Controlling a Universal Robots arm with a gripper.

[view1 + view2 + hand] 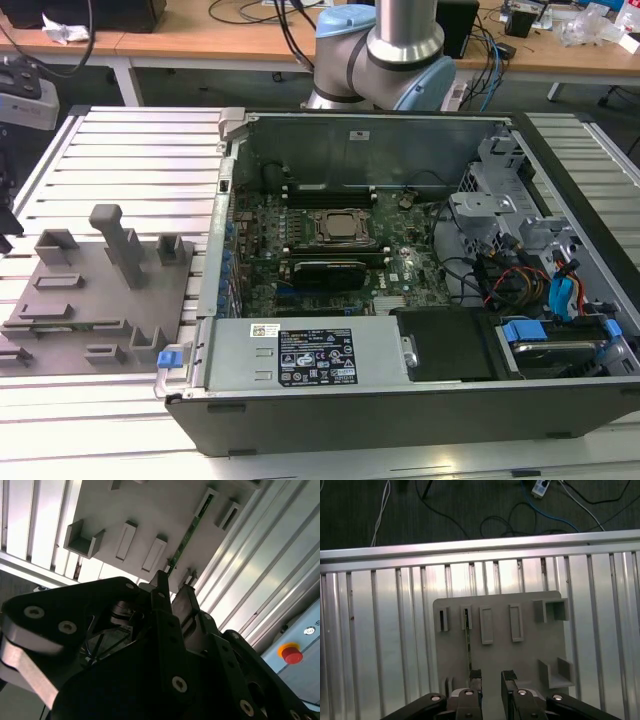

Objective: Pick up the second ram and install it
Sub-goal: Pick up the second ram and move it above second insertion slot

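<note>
The second ram (468, 640) is a thin green stick standing on edge in the slots of the grey holder plate (530, 650). It also appears as a narrow green line (187, 536) in the second wrist view. My gripper (491, 676) hangs above the plate, open, with nothing between its fingers. One fingertip (476, 676) lies close to the near end of the stick, and the stick runs away from it, off to one side of the gap. In the second wrist view the gripper (173, 586) points at the same end of the stick.
The open computer case (400, 400) lies on the ribbed aluminium table (140, 150), its motherboard (330, 240) exposed. The grey holder plate (60, 300) with upright blocks sits on the exterior view's left of the case. The arm's base (380, 60) stands behind the case. Cables lie on the floor (520, 520).
</note>
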